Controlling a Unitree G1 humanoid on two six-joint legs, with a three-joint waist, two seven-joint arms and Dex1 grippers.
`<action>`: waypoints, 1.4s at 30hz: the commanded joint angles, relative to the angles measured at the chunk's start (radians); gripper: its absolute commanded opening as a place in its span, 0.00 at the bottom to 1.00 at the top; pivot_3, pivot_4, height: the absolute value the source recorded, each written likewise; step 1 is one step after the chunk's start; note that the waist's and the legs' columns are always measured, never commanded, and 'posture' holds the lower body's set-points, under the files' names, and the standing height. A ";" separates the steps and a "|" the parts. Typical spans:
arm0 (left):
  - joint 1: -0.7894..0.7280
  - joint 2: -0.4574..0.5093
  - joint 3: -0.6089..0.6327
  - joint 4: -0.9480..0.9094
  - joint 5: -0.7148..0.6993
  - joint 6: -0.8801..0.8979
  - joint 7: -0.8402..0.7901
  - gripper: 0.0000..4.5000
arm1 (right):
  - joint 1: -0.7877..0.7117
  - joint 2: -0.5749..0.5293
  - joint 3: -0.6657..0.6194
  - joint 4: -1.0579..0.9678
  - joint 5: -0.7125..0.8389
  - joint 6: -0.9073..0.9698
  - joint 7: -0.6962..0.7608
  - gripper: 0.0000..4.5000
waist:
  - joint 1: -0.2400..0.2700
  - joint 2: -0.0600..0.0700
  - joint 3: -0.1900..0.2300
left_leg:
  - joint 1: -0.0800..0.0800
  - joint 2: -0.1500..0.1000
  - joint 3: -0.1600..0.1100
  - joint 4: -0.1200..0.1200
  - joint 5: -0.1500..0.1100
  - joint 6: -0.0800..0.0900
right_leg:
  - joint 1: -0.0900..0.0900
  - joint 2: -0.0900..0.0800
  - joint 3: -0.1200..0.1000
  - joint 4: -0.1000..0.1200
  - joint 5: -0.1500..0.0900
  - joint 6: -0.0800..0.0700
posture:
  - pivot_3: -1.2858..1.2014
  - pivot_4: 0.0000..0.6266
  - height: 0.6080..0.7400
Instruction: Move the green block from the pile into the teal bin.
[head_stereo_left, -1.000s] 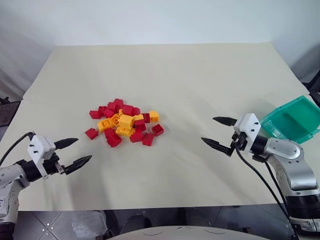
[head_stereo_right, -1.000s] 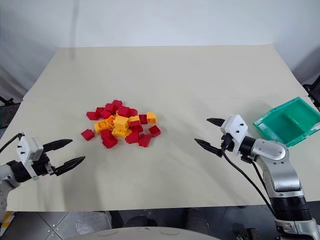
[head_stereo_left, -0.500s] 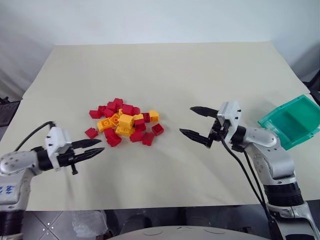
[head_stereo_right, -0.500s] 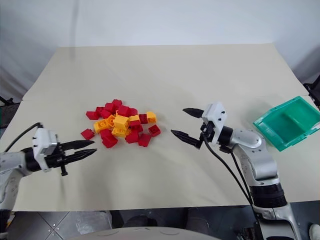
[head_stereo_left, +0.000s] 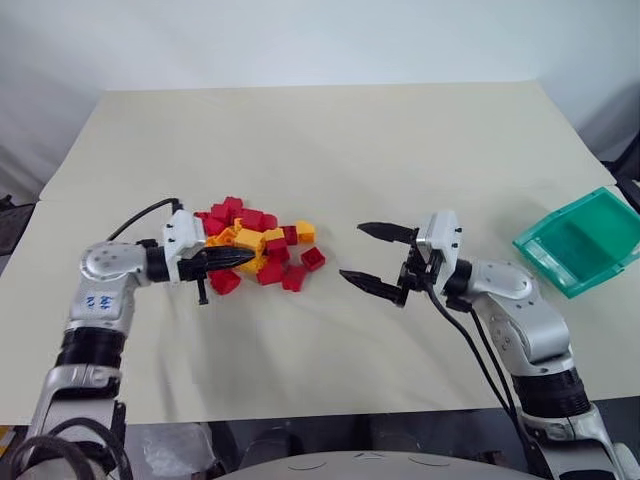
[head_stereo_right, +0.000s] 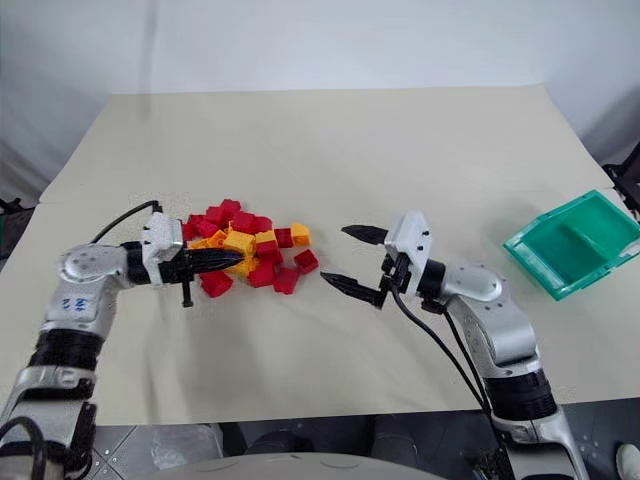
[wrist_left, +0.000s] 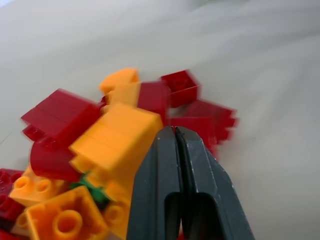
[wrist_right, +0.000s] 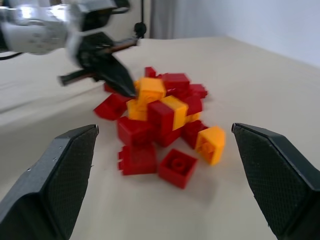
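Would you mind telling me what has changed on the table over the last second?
The left gripper swung in from the table's near left edge to the pile and shut its fingers on nothing, tips now at the bricks. The right gripper, fingers open, moved left toward the pile, away from the teal bin. The bricks and bin stayed put; a sliver of the green block shows under yellow bricks.

No readable text, labels, nos. or signs. Left arm (head_stereo_left: 104, 296) has small blue marks on its grey casing, near left of scene, too small to read. Nothing else printed.
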 joint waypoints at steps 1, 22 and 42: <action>-0.087 -0.020 -0.011 0.165 0.063 -0.097 0.032 0.01 | 0.013 -0.006 -0.025 -0.064 0.027 0.000 -0.011 1.00 | -0.001 0.000 0.000 | -0.001 0.000 0.000 0.001 0.000 0.000 | -0.001 0.000 0.000 0.000 0.000 0.001 | 0.52 0.24 1.00; -0.217 -0.108 -0.034 0.450 0.180 -0.216 0.082 0.01 | 0.002 -0.009 -0.039 -0.055 0.023 0.001 -0.039 1.00 | -0.003 -0.003 -0.001 | -0.003 -0.001 -0.001 0.006 0.001 0.001 | -0.001 -0.001 0.001 0.001 0.002 0.003 | 0.52 0.24 1.00; 0.180 0.310 0.188 -0.382 -0.110 0.467 -0.085 0.62 | -0.050 -0.036 -0.058 -0.001 0.040 0.020 0.004 1.00 | -0.024 -0.005 0.000 | -0.005 0.007 -0.003 0.011 0.000 0.001 | -0.002 0.000 0.002 0.004 0.002 0.003 | 0.52 0.24 1.00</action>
